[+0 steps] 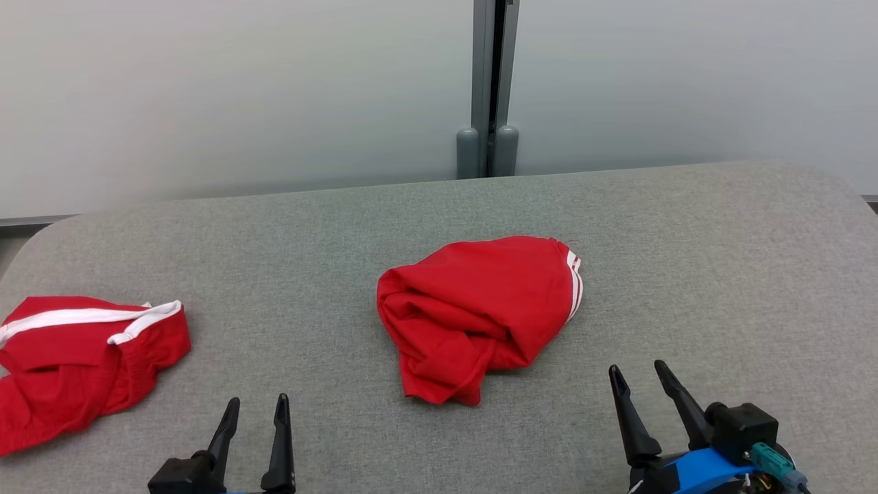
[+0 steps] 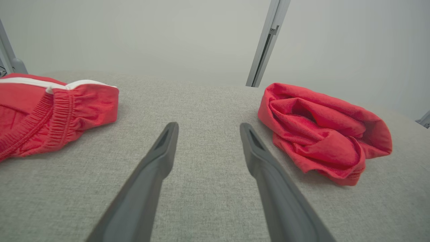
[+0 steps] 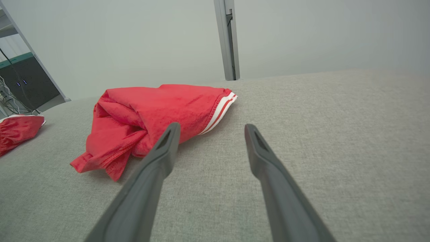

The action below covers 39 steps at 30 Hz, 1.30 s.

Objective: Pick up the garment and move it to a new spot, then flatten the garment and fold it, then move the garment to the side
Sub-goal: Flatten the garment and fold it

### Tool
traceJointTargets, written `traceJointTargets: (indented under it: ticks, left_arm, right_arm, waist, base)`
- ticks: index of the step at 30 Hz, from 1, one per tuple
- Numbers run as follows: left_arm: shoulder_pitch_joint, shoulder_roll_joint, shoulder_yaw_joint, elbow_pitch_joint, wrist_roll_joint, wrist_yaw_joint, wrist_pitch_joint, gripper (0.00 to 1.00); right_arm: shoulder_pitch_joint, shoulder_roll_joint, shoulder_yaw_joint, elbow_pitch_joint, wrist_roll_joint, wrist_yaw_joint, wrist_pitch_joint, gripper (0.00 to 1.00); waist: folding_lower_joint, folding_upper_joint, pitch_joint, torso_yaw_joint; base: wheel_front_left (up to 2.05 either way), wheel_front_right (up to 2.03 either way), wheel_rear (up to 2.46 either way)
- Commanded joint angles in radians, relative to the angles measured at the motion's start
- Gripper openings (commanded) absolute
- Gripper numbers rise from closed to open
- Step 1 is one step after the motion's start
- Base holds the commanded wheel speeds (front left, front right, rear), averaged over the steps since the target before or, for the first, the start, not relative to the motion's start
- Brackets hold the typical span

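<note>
A crumpled red garment (image 1: 477, 312) with white stripes at one edge lies bunched in the middle of the grey table (image 1: 720, 274). From the left wrist it appears as the garment (image 2: 322, 132) to the right of the fingers, and from the right wrist as the garment (image 3: 151, 117) to the left. My left gripper (image 1: 257, 403) stands open near the table's front edge, left of the pile and apart from it. Open too, my right gripper (image 1: 638, 370) hovers at the front right, a short way from the pile's right side. Nothing is between either pair of fingers.
A second red garment (image 1: 75, 357) with a white band and an elastic waist lies at the table's left edge, also seen as the second garment (image 2: 50, 114). A grey post (image 1: 488, 89) splits the pale wall behind the table. Dark equipment (image 3: 30, 85) stands beyond the table's left end.
</note>
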State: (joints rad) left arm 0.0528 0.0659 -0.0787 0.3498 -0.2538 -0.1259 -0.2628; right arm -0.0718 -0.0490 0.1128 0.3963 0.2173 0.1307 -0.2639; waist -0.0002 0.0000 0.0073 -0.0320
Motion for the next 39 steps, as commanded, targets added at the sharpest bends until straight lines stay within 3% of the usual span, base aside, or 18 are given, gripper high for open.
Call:
traceJointTargets:
  ticks: [1,5,10,18,28,39]
  left_arm:
    - [-0.012,0.002,-0.004,-0.004,0.002,-0.008,-0.003,1.00]
    - [-0.030,0.003,-0.019,-0.005,-0.005,-0.006,-0.003,1.00]
    - [-0.057,0.009,-0.054,0.005,-0.023,-0.005,-0.003,1.00]
    - [-0.096,0.033,-0.092,0.019,-0.065,-0.005,-0.003,1.00]
    - [-0.134,0.056,-0.123,0.027,-0.110,-0.006,-0.003,1.00]
    - [-0.165,0.062,-0.146,0.026,-0.129,-0.006,-0.003,1.00]
  right_arm:
    - [0.015,-0.003,-0.001,-0.004,-0.010,0.000,-0.001,1.00]
    - [-0.014,-0.002,0.046,-0.015,-0.030,0.000,-0.001,1.00]
    - [-0.084,-0.002,0.229,-0.003,-0.063,0.000,-0.001,1.00]
    - [-0.265,-0.004,0.430,0.150,-0.094,0.000,0.018,1.00]
    - [-0.342,-0.003,0.429,0.312,-0.169,0.000,0.072,1.00]
    - [-0.327,-0.003,0.470,0.314,-0.202,0.000,0.042,1.00]
  waist:
    - [0.0002,0.0000,0.004,0.003]
    - [0.0002,0.0000,0.021,0.015]
    - [0.0002,0.0000,0.060,0.051]
    - [0.0002,0.0000,0.120,0.132]
    - [0.0002,0.0000,0.180,0.192]
    - [0.0002,0.0000,0.202,0.197]
  base:
    - [0.00,0.00,0.00]
    - [0.00,0.00,0.00]
    - [0.00,0.00,0.00]
    - [0.00,0.00,0.00]
    - [0.00,0.00,0.00]
    - [0.00,0.00,0.00]
